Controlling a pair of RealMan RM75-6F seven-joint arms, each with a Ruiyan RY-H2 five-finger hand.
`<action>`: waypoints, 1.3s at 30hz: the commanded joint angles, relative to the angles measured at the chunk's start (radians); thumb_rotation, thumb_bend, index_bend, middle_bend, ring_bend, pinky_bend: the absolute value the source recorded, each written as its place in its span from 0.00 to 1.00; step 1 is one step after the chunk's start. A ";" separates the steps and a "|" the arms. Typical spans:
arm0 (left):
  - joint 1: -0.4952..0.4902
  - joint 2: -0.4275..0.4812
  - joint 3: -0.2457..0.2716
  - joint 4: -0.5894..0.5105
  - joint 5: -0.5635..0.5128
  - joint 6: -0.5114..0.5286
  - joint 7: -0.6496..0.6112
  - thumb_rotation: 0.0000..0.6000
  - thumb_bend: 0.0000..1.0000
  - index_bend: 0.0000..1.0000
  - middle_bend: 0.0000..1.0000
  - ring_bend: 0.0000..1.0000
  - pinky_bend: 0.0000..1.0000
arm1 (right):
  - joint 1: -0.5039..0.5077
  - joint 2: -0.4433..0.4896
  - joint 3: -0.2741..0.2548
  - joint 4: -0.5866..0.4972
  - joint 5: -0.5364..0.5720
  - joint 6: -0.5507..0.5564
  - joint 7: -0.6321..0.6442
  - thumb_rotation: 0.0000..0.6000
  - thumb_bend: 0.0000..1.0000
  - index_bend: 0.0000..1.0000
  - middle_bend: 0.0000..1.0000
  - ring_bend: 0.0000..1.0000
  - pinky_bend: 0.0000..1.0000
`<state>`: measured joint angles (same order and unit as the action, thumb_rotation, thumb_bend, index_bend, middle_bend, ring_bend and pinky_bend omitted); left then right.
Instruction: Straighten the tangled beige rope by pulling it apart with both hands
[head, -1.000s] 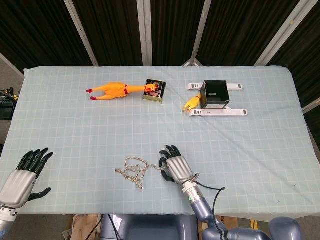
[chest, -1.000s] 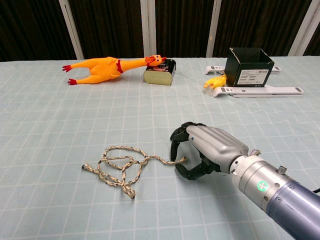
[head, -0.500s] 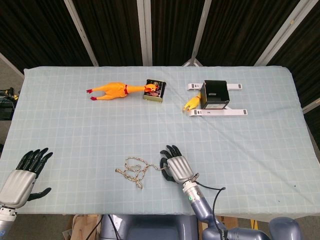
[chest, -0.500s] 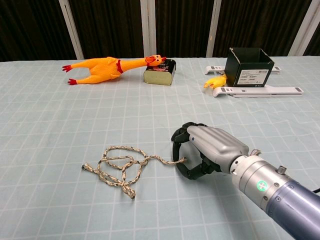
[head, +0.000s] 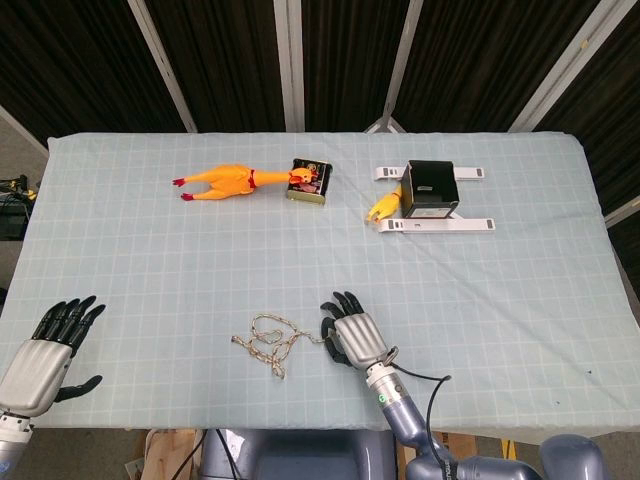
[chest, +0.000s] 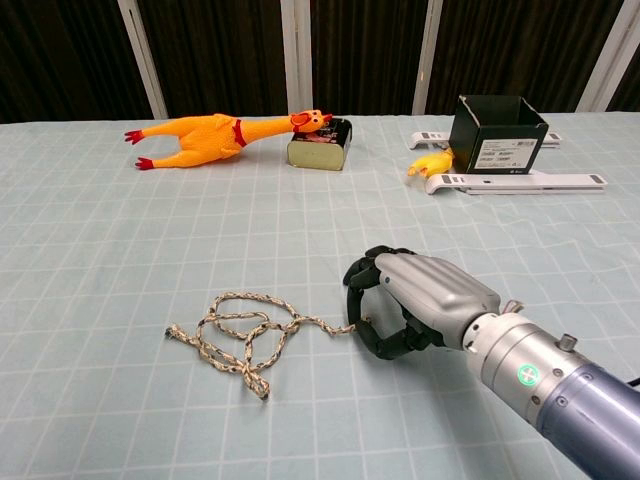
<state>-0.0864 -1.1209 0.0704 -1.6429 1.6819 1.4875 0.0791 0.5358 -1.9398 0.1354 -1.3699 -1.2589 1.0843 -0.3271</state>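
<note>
The tangled beige rope (chest: 245, 337) is seen lying in loose loops on the checked tablecloth (head: 520, 280) near the table's front edge, left of centre. Its right end is pinched between the thumb and the curled black fingers (chest: 362, 283) of the right hand (chest: 415, 303), which is lowered to the cloth just beside the tangle. The left hand (head: 50, 350) is found at the front left corner, well apart from the rope, with fingers spread and nothing held. Farther back, a rubber chicken (head: 225, 181) is laid with its beak against a small tin (head: 309, 181), and a black box (head: 430, 188) is flanked by a small yellow toy (head: 384, 208) and two white strips (head: 436, 225).
</note>
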 joint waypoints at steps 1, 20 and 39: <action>0.000 0.000 -0.001 0.000 -0.003 -0.001 0.001 1.00 0.04 0.06 0.00 0.00 0.00 | -0.004 0.010 0.003 -0.009 -0.002 0.007 0.006 1.00 0.56 0.59 0.25 0.04 0.00; -0.057 0.038 -0.042 -0.105 -0.046 -0.085 0.134 1.00 0.13 0.28 0.01 0.00 0.00 | -0.024 0.116 0.025 -0.097 -0.006 0.038 0.035 1.00 0.56 0.60 0.25 0.04 0.00; -0.352 -0.181 -0.148 -0.157 -0.293 -0.464 0.564 1.00 0.27 0.45 0.09 0.00 0.00 | -0.046 0.155 0.008 -0.139 0.010 0.048 0.051 1.00 0.56 0.61 0.26 0.04 0.00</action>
<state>-0.4062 -1.2544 -0.0683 -1.8240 1.4207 1.0517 0.6111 0.4905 -1.7855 0.1431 -1.5089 -1.2488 1.1323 -0.2764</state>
